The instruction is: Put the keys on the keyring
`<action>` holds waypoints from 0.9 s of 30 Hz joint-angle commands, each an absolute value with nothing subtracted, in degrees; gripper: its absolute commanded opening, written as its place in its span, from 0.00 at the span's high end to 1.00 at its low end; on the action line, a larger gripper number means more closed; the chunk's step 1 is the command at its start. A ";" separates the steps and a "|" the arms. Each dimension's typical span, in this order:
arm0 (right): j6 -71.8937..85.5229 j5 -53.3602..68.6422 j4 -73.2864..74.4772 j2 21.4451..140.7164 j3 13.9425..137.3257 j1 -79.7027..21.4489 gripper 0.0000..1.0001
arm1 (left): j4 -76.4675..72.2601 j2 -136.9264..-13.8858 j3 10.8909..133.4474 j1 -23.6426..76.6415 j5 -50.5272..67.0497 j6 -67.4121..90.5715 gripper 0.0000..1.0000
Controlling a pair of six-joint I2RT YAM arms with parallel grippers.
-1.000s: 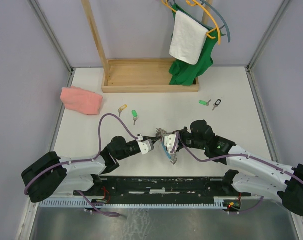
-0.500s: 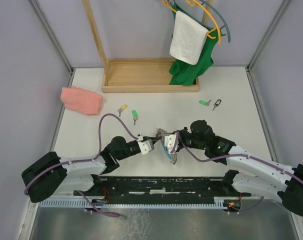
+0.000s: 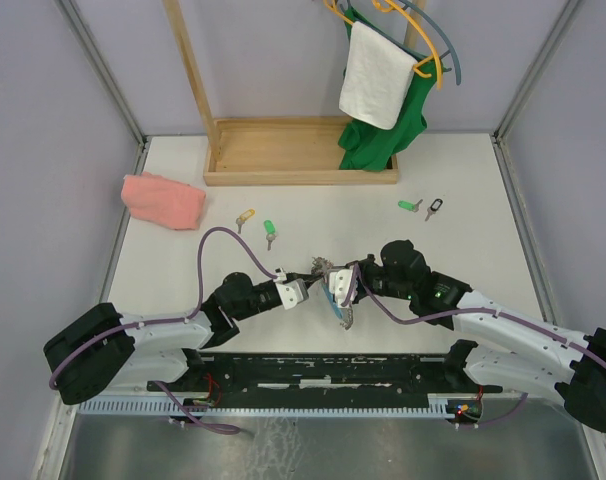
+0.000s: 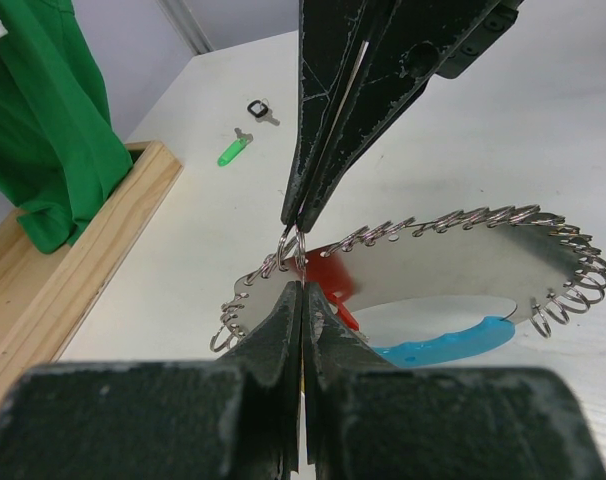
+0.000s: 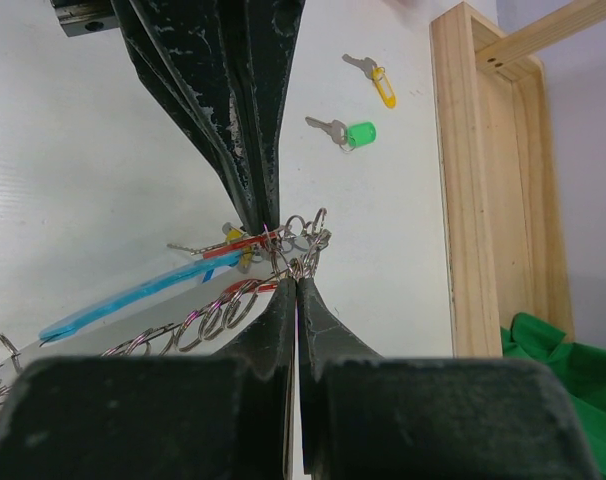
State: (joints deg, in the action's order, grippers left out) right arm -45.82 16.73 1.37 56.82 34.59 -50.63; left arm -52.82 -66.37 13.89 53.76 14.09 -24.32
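Currently mid-threading, at the centre-front of the table point(image 3: 463, 240). Both arms meet tip to tip over the keyring point(image 4: 453, 265).

Left gripper point(image 4: 302, 290): jaws pressed together, with only a thin sliver showing between them. Its tips sit at the small ring beside the red-tagged key point(image 4: 328, 272). The pinch looks to be on that key's ring, but the contact is too small to confirm.

Right gripper point(image 5: 296, 282): jaws also pressed together, nipping the cluster of wire rings at the near edge of the keyring.

The keyring is strung between the two grippers. Its light-blue piece point(image 4: 443, 345) and its chain of loops trail away from the pinch. I cannot tell whether the far end rests on the table or hangs free.

Not yet handled:
- the green-tagged key point(image 5: 358, 133)
- the yellow-tagged key point(image 5: 381, 85)
- two more loose keys lying farther back on the right in the top view

Risks (judgement):
- Both pinches are on thin wire held only by the fingertips, so a small twist or opposing pull could pop a ring out. The bunch would then drop.
- The tips are almost touching, so any closing move may knock finger against finger and shift the ring.
- There are many near-identical loops, so the key could easily be threaded onto the wrong one, or slide off an unclosed gap.
- The trailing chain may snag the red tag.
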 commanded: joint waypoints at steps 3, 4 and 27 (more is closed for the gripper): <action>-45.60 18.32 -1.87 55.84 35.52 -50.97 0.99 | -57.14 -66.37 15.49 53.90 14.24 -23.05 0.97; -45.66 18.41 -1.77 55.89 35.59 -50.98 0.99 | -57.27 -66.33 15.46 53.92 14.24 -22.96 0.97; -46.98 19.85 0.29 55.53 35.60 -50.92 0.99 | -57.84 -66.80 14.79 53.84 13.14 -22.41 0.97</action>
